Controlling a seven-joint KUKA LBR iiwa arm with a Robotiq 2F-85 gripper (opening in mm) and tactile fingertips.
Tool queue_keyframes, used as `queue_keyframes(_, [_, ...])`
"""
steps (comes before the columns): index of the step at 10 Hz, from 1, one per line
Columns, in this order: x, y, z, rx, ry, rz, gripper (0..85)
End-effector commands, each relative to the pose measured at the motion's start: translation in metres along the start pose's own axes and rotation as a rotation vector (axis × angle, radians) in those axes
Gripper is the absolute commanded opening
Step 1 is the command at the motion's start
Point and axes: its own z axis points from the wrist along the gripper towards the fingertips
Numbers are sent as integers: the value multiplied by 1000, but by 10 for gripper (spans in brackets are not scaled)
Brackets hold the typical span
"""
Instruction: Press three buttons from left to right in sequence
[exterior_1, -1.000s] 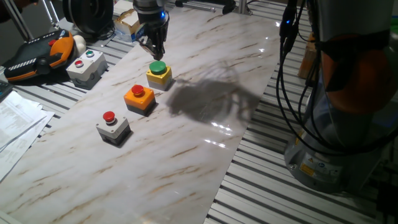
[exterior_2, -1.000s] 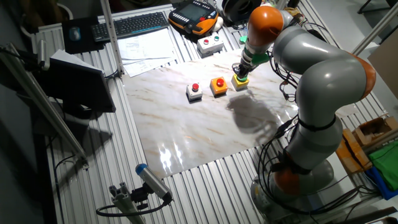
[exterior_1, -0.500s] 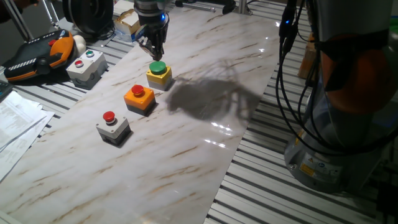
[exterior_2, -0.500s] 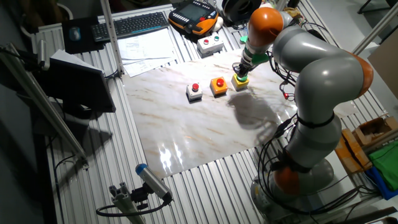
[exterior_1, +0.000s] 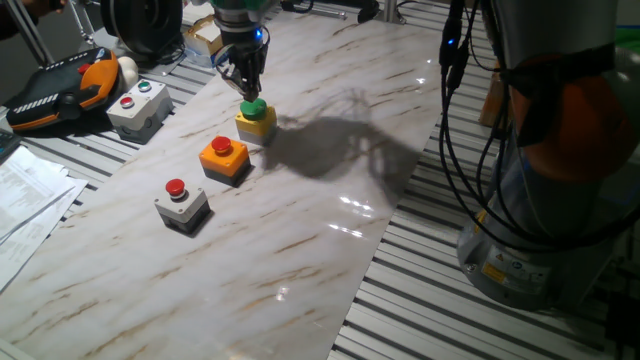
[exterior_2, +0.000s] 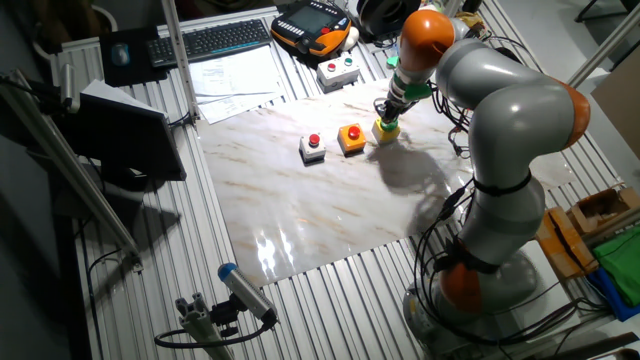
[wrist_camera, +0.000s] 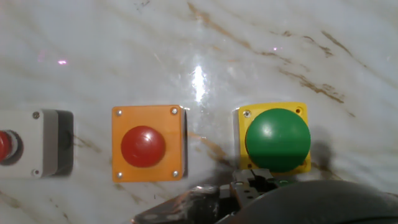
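Note:
Three small button boxes stand in a row on the marble board. The grey box with a red cap (exterior_1: 182, 203) (exterior_2: 313, 147) (wrist_camera: 31, 143) is leftmost. The orange box with a red cap (exterior_1: 223, 158) (exterior_2: 351, 137) (wrist_camera: 148, 144) sits in the middle. The yellow box with a green cap (exterior_1: 256, 120) (exterior_2: 385, 129) (wrist_camera: 277, 138) is rightmost. My gripper (exterior_1: 250, 95) (exterior_2: 386, 117) (wrist_camera: 252, 185) points straight down over the yellow box, its tips well above the green cap. The hand view shows only the dark finger base at the bottom edge, just below the green cap.
A larger grey box with a red and a green button (exterior_1: 138, 105) (exterior_2: 338, 71) lies off the board's far left corner. An orange-black pendant (exterior_1: 60, 88), papers (exterior_1: 25, 200) and a keyboard (exterior_2: 215, 40) lie beyond. The arm's base and cables (exterior_1: 520, 200) stand at the right.
The gripper has come down a little, still well above the green cap. The arm's shadow on the board has shifted towards the yellow box.

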Motion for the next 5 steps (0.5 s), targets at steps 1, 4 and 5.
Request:
queue_keyframes(1, [-4, -5, 2, 0, 0, -3, 7])
queue_keyframes(4, [-12, -13, 13, 14, -9, -10, 7])
queue_keyframes(5, [-13, -14, 15, 18, -7, -12, 7])
